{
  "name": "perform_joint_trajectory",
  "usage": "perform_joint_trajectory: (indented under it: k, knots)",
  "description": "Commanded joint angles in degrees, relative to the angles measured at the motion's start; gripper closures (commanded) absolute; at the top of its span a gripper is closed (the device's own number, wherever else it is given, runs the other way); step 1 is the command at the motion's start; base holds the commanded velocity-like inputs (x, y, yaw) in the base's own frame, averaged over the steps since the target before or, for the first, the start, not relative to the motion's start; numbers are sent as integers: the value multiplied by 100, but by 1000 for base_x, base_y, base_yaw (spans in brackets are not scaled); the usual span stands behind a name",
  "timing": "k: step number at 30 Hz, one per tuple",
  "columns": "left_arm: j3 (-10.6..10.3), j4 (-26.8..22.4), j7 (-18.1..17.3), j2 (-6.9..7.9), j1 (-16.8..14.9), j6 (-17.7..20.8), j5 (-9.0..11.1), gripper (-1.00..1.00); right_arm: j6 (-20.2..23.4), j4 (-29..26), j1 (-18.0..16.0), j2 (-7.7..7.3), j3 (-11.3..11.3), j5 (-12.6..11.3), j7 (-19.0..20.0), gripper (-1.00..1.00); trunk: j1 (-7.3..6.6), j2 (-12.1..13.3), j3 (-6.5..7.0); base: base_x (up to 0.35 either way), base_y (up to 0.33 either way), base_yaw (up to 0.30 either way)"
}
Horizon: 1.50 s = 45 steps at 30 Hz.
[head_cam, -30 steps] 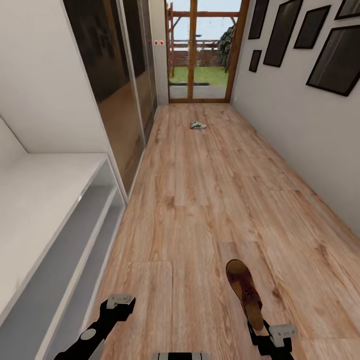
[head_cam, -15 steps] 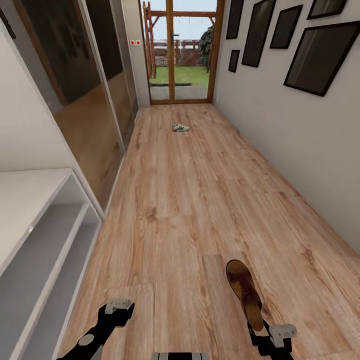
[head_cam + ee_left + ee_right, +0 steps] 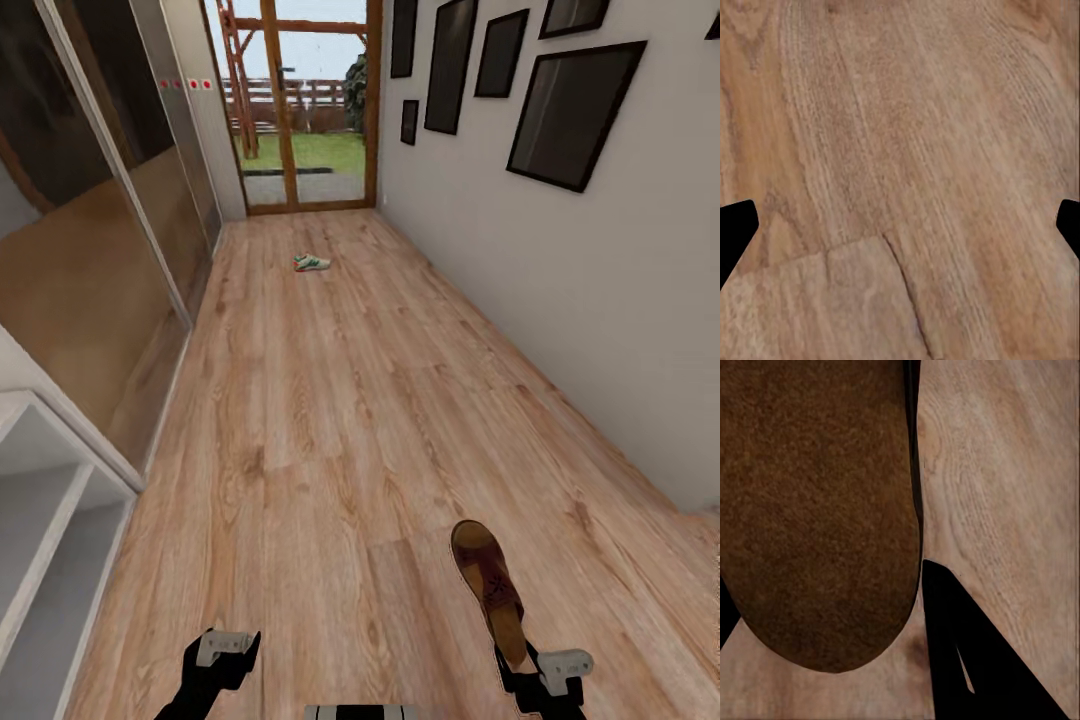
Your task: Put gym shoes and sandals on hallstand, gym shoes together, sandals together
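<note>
One brown sandal (image 3: 489, 583) hangs over the corridor floor (image 3: 330, 420) at the bottom right of the head view, heel toward me, with my right gripper (image 3: 522, 668) shut on its heel end. In the right wrist view the sandal's brown sole (image 3: 817, 510) lies against a black finger (image 3: 960, 652). My left gripper (image 3: 222, 655) stays open low at the bottom left; its wrist view has the fingertips (image 3: 735, 229) wide apart over bare planks. A white gym shoe (image 3: 312, 263) with green stripes lies far down the corridor. The hallstand's open shelves (image 3: 45, 470) show at the lower left.
Mirrored sliding doors (image 3: 90, 230) line the left wall. Black picture frames (image 3: 570, 110) hang on the white right wall. A glazed wooden door (image 3: 300, 110) closes the far end. Bare planks stretch between me and the gym shoe.
The whole head view has swung right: the hallstand has slid toward the left edge and the right wall fills more of the picture. The right gripper keeps its place in it, the sandal still held; the left has moved a little lower.
</note>
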Motion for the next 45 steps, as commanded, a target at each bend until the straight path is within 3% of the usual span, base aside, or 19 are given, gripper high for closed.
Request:
perform_joint_trajectory:
  k: [1, 9, 24, 33, 45]
  knots:
    - [-27, 1, -12, 5, 1, -22, 40, -100, -15, 2, -8, 6, -47, 1, 56, 100, 3, -1, -4, 336, -74, -265]
    - [-27, -3, -14, -6, 3, -42, 40, -100, -15, 1, -8, 6, -49, 1, 56, 100, 3, -1, -4, 336, -72, -212]
    - [-27, 44, -11, -5, 13, -56, 42, -100, -14, 10, -8, 6, -47, 7, 65, 100, 3, -1, -4, 339, -8, -12]
    - [5, 41, -11, -8, 279, -76, 82, -100, -14, 2, -8, 10, -47, 1, 58, 100, 3, -1, -4, 340, 0, 1]
    - [50, 41, -11, -16, 297, -77, 118, -100, -15, 22, -8, 14, -47, 2, 56, 100, 3, -1, -4, 339, 0, 204]
